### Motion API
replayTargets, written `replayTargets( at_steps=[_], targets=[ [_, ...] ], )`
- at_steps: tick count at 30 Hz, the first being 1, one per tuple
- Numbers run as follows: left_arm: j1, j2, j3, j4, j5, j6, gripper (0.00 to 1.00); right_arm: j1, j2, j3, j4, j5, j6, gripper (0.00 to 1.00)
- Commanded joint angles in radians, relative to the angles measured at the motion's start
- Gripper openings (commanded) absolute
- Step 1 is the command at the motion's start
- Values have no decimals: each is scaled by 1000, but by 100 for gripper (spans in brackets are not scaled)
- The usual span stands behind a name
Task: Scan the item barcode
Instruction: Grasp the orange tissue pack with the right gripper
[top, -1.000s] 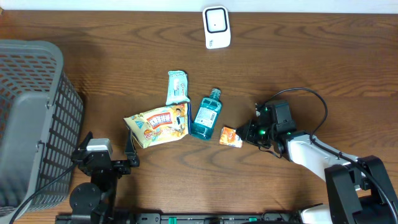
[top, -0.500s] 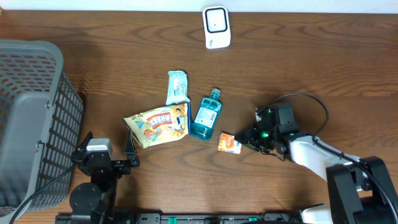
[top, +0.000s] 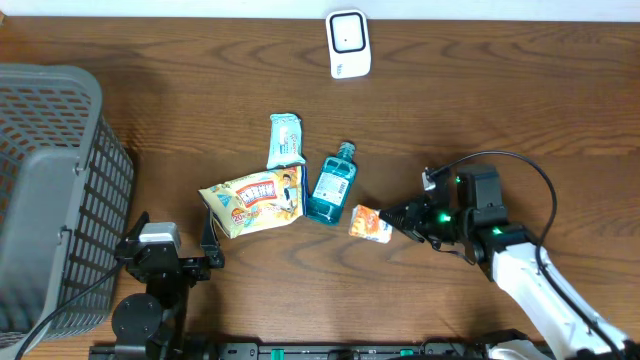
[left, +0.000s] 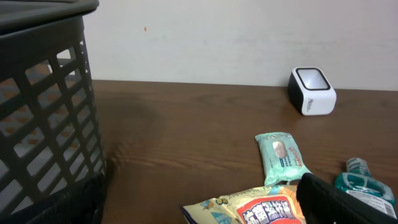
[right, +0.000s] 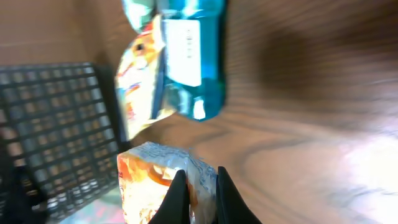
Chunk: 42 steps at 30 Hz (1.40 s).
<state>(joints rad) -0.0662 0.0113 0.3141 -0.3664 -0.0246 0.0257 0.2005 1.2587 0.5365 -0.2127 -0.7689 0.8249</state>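
Note:
A small orange snack packet (top: 368, 223) is pinched at its right end by my right gripper (top: 393, 218), just right of the blue mouthwash bottle (top: 332, 185). In the right wrist view both fingers are shut on the crinkled packet (right: 149, 177), with the gripper (right: 198, 198) at its edge. The white barcode scanner (top: 348, 44) stands at the far middle of the table and also shows in the left wrist view (left: 312, 91). My left gripper (top: 211, 245) rests open near the front edge, beside the yellow snack bag (top: 255, 199), with nothing between its fingers.
A pale green wipes pack (top: 285, 139) lies behind the yellow bag. A grey slatted basket (top: 50, 190) fills the left side. The right wrist view shows the bottle (right: 189, 56), yellow bag (right: 140, 81) and basket (right: 56, 124) beyond the packet.
My right wrist has risen and turned, still holding the orange packet, which stays close to the bottle. The left arm has not moved.

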Motion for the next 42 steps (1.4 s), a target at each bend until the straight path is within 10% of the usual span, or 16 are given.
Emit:
replayTargets(
  at_steps=[1,16,42],
  targets=[
    [4,-6,-6,1,14,-5,98,-10,-31,-1,-20,-75,167,2],
    [4,-6,-6,1,14,-5,97,-10,-30,-1,-134,-330,874,1],
    [4,-6,-6,1,14,-5,98,-9,-30,-1,-128,-340,714,1]
  ],
)
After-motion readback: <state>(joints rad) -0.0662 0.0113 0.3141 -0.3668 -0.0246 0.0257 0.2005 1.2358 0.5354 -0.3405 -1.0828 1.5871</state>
